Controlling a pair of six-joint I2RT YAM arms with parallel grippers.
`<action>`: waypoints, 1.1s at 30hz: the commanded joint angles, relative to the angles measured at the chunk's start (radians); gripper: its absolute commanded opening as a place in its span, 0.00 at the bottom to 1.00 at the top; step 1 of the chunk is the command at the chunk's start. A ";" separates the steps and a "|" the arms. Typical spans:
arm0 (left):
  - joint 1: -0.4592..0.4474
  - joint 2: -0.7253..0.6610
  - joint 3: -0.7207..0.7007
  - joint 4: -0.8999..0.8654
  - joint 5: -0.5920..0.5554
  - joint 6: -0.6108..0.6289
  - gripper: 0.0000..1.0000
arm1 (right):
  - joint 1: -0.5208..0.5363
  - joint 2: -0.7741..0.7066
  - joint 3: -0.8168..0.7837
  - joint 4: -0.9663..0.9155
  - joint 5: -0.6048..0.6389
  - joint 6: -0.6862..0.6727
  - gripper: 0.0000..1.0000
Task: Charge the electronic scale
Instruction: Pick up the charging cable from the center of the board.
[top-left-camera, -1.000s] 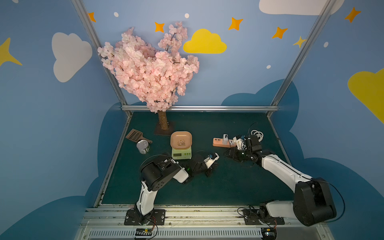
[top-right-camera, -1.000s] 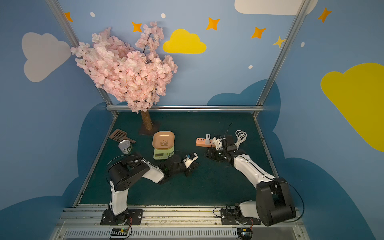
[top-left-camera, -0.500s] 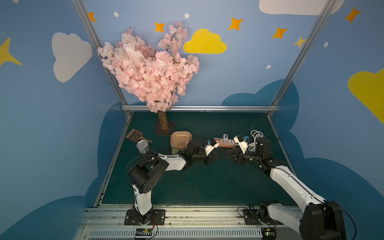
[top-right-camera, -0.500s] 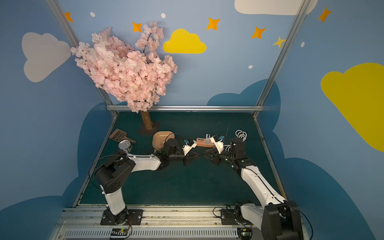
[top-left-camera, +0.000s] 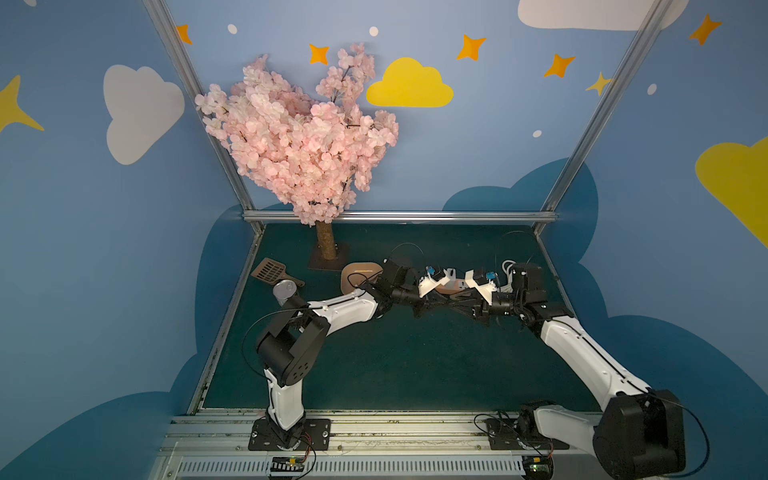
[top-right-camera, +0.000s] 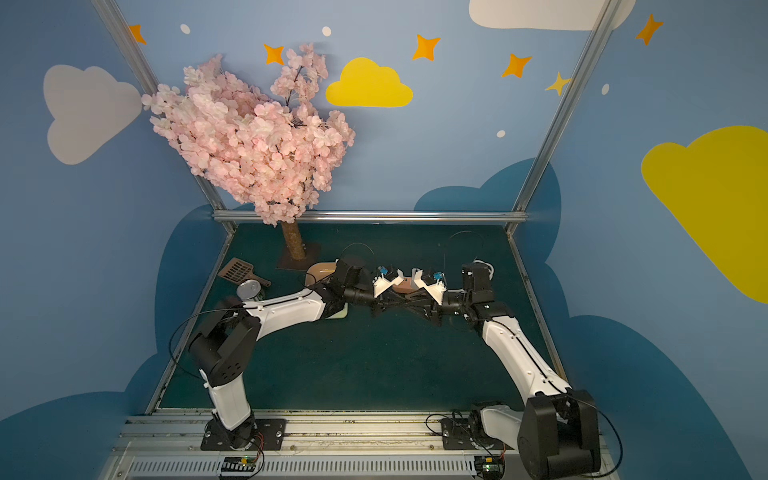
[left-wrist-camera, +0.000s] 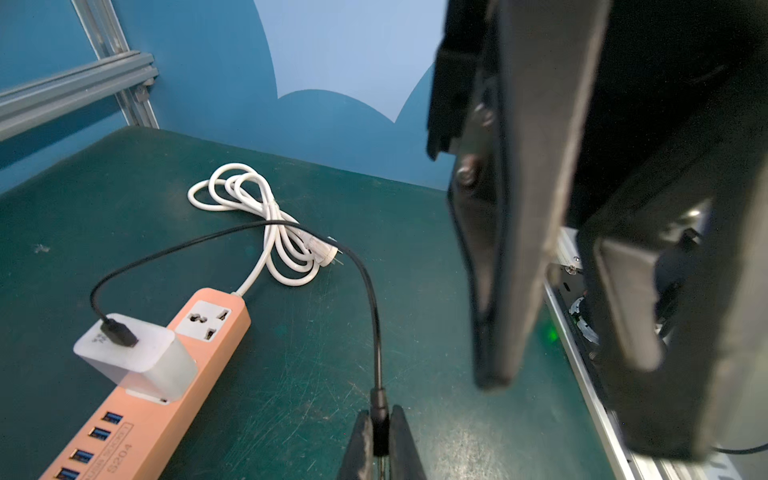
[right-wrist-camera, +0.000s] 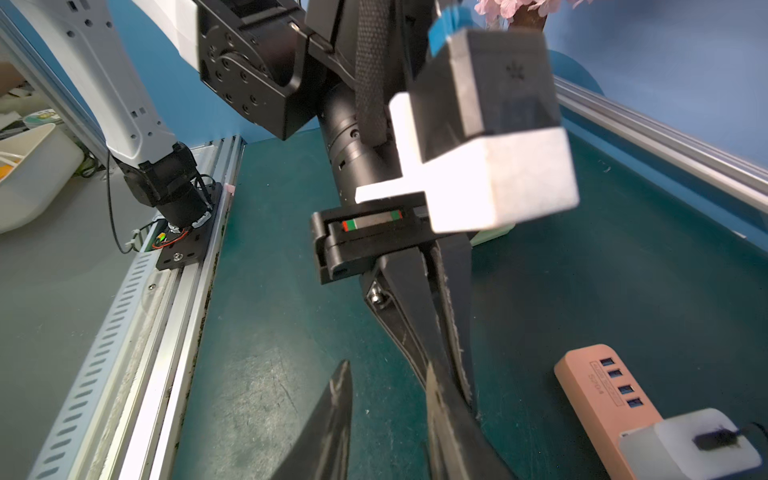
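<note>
Mostly hidden behind the left forearm, the electronic scale sits toward the back of the desk, left of centre. Only its peach tray and a pale green corner show in the top views, and its charging port is out of sight. Just to its right, the left pincer is clenched on the free end of the black cable. That cable loops back to the white charger block, which is plugged into the salmon power strip. The right pincer faces it tip to tip, jaws parted with nothing visible between them.

This looks like a handover or regrip of the plug, and that is the risky part. If one side lets go before the other has a firm hold, the thin plug could drop or twist out of line. A pull along the cable might drag the strip or unseat the charger. The left forearm is so near the scale that it could nudge it.

Both arms reach low and forward, elbows out, wrists meeting mid-desk in front of the strip.
</note>
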 joint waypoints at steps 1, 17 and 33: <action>0.004 0.009 0.033 -0.090 0.028 0.098 0.09 | -0.012 0.047 0.081 -0.148 -0.027 -0.094 0.28; 0.042 0.037 0.223 -0.362 0.000 0.288 0.11 | -0.064 0.139 0.162 -0.234 -0.015 -0.220 0.33; 0.048 0.084 0.361 -0.507 0.025 0.337 0.11 | -0.079 0.169 0.227 -0.239 0.009 -0.264 0.42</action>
